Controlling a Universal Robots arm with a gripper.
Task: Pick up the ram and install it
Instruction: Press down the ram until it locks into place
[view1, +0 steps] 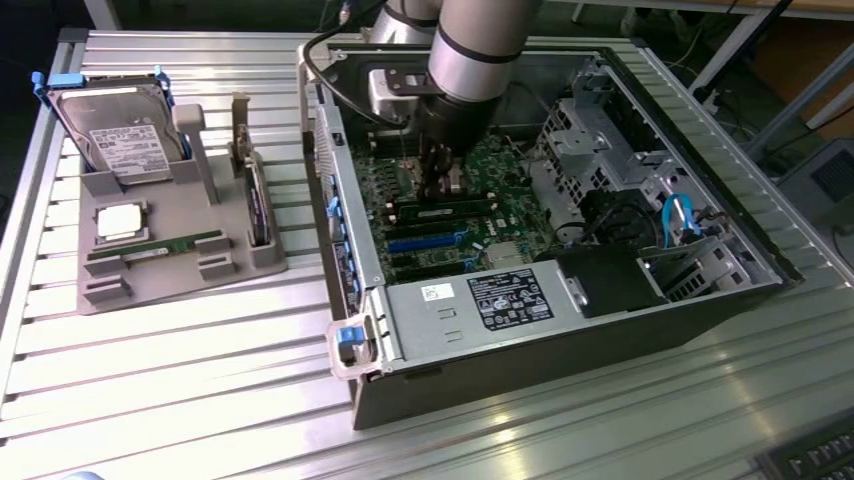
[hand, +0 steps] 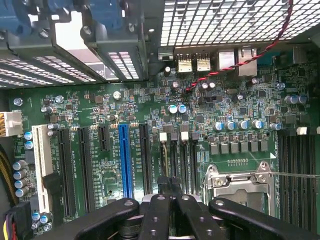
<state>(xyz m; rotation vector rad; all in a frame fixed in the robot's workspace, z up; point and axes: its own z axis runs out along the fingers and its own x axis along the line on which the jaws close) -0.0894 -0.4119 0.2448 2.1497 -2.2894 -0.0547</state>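
The ram (view1: 447, 212), a narrow green stick with black chips, stands on edge in a black slot of the motherboard (view1: 497, 160) inside the open computer case (view1: 561, 345). My gripper (view1: 434, 190) reaches down into the case with its tips right at the stick's upper edge, fingers shut together. In the wrist view the shut gripper (hand: 170, 189) sits over that slot, and the ram (hand: 164, 155) shows edge-on as a thin line running to a white clip. I cannot tell whether the tips press on it or hover just above.
To the exterior view's left stands a grey holder (view1: 187, 275) with a hard drive (view1: 118, 140), a processor chip (view1: 118, 222) and a second green stick (view1: 158, 247). Beside the slot are a blue slot (hand: 125, 160), the processor socket (hand: 240, 180), the power supply (view1: 501, 298) and a drive cage (view1: 587, 130).
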